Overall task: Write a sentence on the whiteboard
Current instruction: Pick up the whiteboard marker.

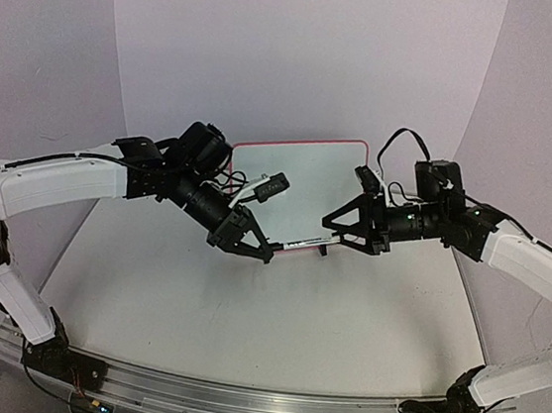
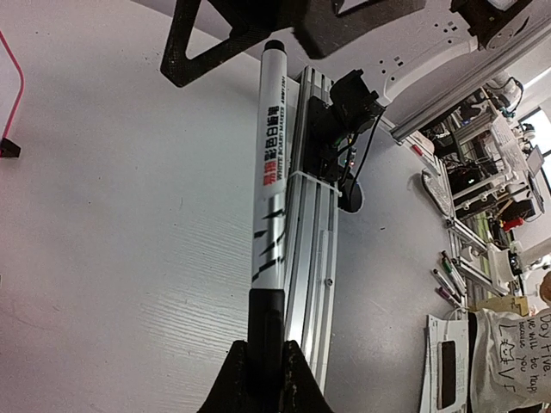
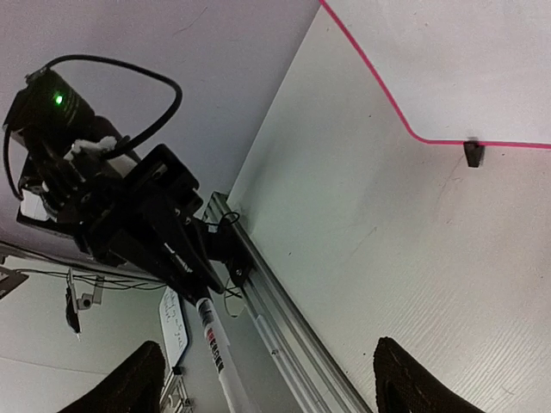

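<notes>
Seen from above, two black and white robot arms reach inward over a white table [image 1: 245, 303] and nearly meet at its middle. The whiteboard [image 1: 304, 175], a white panel with a thin pink frame, sits at the far middle of the table, just behind both grippers. Its near edge is partly hidden by them.

The left gripper [image 1: 263, 249] is clamped on one black end of a marker pen [image 2: 269, 172]. The pen has a white barrel with red and black printing. It sticks straight out from the fingers towards the right arm, level with the board's near edge.

The right gripper [image 3: 267, 383] has its jaws spread wide. One finger stands on each side of the pen's white barrel, and neither finger touches it. In the right wrist view the pen shows small between the two dark fingertips [image 3: 129, 383], with the left arm's wrist behind it.

A small black foot [image 3: 472, 153] shows under the board's rounded pink corner, resting on the table.

A metal rail [image 1: 253, 403] runs along the table's near edge, where both arms are bolted
</notes>
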You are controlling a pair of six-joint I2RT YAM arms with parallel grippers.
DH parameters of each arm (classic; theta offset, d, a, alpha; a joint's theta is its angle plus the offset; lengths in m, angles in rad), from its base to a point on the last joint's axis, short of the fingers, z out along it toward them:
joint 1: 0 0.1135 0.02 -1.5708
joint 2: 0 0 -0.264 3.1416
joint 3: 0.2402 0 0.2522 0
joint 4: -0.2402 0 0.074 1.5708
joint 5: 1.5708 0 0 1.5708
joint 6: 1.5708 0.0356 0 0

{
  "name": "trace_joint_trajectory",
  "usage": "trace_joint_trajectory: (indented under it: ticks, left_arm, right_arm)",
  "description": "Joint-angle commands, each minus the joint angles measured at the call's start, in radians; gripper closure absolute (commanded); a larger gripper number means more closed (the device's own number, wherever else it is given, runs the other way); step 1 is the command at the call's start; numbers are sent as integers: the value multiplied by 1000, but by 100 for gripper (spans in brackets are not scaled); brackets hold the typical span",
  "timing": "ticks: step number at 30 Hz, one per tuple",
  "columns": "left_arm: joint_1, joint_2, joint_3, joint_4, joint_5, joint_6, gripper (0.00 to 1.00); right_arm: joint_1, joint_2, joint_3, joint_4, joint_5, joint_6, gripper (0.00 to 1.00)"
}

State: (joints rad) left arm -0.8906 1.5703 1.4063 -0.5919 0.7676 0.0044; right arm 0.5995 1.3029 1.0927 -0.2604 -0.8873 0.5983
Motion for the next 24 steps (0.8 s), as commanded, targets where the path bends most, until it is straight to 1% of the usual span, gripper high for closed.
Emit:
trace_joint_trajectory:
  ticks: [1, 5, 11, 18, 24]
  left_arm:
    - [6, -38, 49, -6, 76, 26, 100]
    - [7, -28, 57, -13, 88, 33, 100]
    - [7, -10, 70, -12, 112, 32, 100]
    - [7, 8, 85, -13, 130, 29, 100]
    - [7, 24, 99, -34, 136, 39, 100]
  right_arm:
    - [17, -7, -2, 50, -135, 4, 28]
    - [29, 5, -7, 94, -181, 34, 36]
    - [53, 9, 2, 104, -186, 34, 48]
    - [65, 13, 3, 104, -173, 30, 50]
    - [69, 18, 14, 106, -171, 30, 56]
